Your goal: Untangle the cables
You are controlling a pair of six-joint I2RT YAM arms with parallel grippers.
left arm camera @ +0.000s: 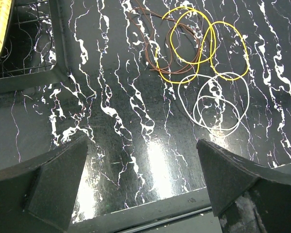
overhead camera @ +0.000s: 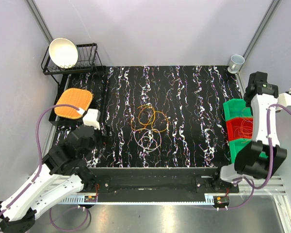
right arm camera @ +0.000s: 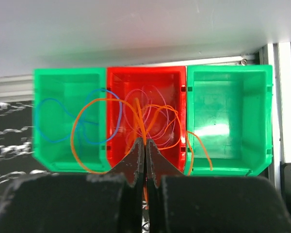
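One orange cable (right arm camera: 141,124) inside the right claw (right arm camera: 145,144), above red bin (right arm camera: 117,80)

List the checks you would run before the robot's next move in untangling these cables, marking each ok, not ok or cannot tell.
1. Right hand shut on the orange cable: ok.
2. Orange cable free of the blue cable: not ok, they cross.
3. Orange cable inside the red bin only: not ok, it spills out.
4. Left hand open and empty: ok.
5. Table loops separated: not ok, they overlap.
6. Grip firm enough to pull: cannot tell.
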